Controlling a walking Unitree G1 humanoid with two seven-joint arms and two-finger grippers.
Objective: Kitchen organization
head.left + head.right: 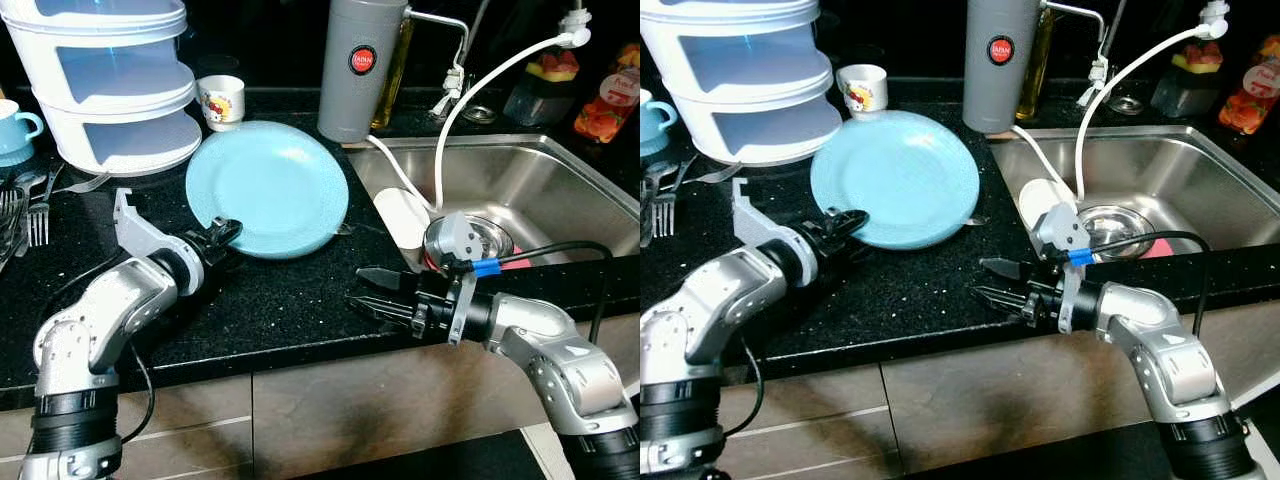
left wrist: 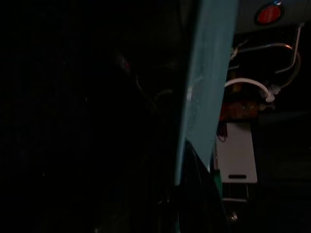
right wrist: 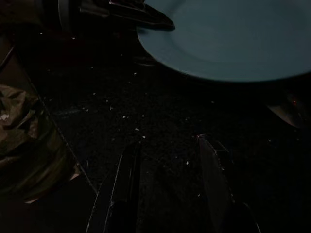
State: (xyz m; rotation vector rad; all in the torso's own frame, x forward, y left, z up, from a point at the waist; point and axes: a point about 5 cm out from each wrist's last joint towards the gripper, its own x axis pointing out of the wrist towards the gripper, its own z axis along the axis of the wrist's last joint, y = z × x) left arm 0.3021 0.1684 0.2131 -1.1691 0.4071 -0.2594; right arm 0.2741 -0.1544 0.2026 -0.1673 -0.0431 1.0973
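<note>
Left eye view, black speckled counter [image 1: 290,300]: blue plate [image 1: 268,200] held up off it, tilted, centre, just left of steel sink [image 1: 540,180]. Left gripper [image 1: 222,236] at plate's near-left rim, fingers clamped on the edge; left wrist view shows rim [image 2: 206,87] edge-on betw. fingers. Right gripper [image 1: 375,293] low over counter's front edge, near sink corner, apart from plate, fingers spread, holding nothing; right wrist view has both fingers [image 3: 121,189] over bare counter, plate beyond. Behind plate: white 3-tier container [image 1: 110,80], small printed cup [image 1: 222,101], grey cylinder w/ red badge [image 1: 362,65]. Far left: blue mug [image 1: 15,128], forks [image 1: 35,215]. White hose [image 1: 480,85] arcs into sink.
</note>
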